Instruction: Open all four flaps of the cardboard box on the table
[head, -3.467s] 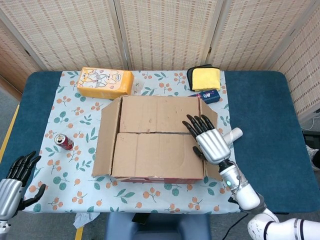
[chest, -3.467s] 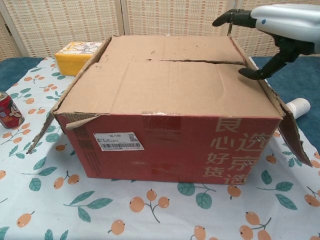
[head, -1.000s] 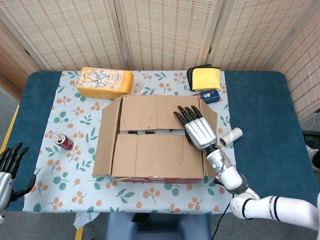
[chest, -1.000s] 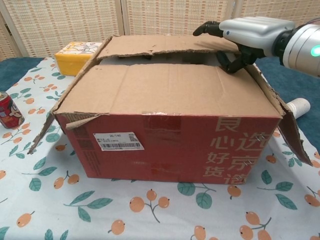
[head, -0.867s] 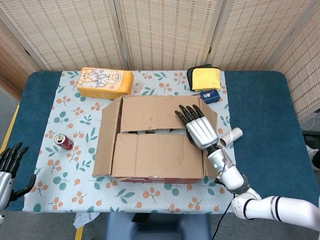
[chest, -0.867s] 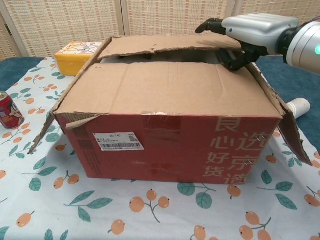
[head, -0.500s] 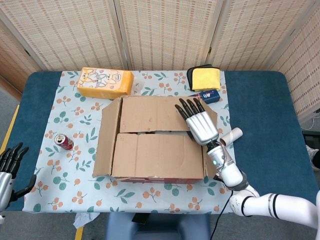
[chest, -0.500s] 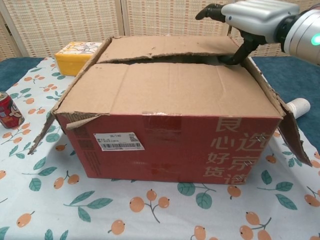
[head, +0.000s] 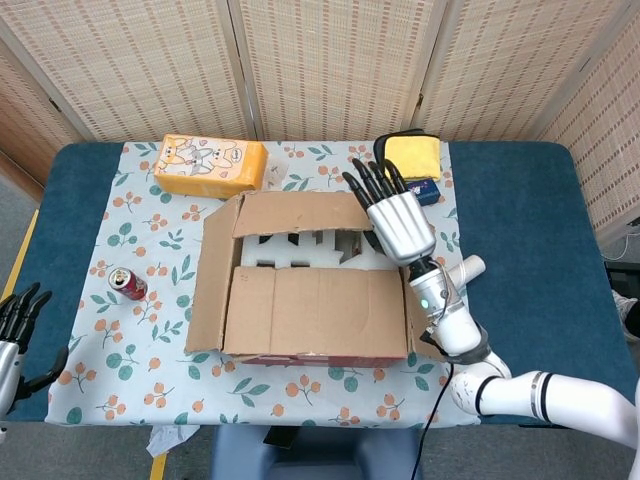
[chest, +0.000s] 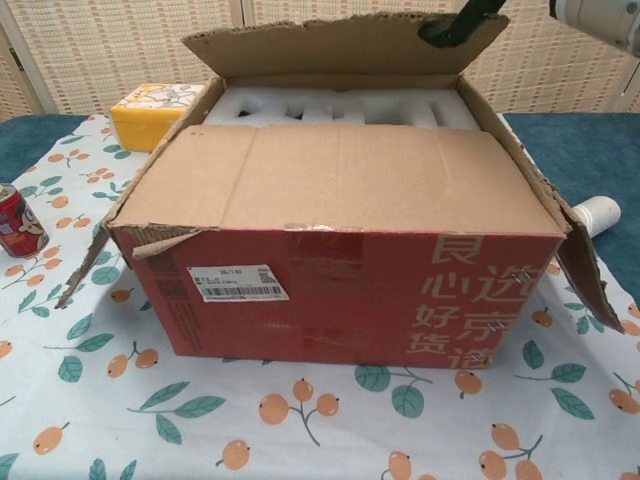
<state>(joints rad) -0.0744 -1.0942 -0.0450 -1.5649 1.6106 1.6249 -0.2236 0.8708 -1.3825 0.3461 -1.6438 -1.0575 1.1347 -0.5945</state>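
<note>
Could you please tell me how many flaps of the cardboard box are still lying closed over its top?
1. Only the near long brown cardboard flap still lies flat. The far flap stands raised by the right robot hand; both side flaps hang outward.

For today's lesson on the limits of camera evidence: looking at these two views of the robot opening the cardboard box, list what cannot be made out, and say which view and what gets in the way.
- Box contents: both views show only white foam; the near flap covers the rest.
- Right hand: the chest view's top edge cuts it off; its grip on the far flap is unclear.
- Left hand: cut by the head view's left edge.
- Shipping label: print too small, chest view.
</note>
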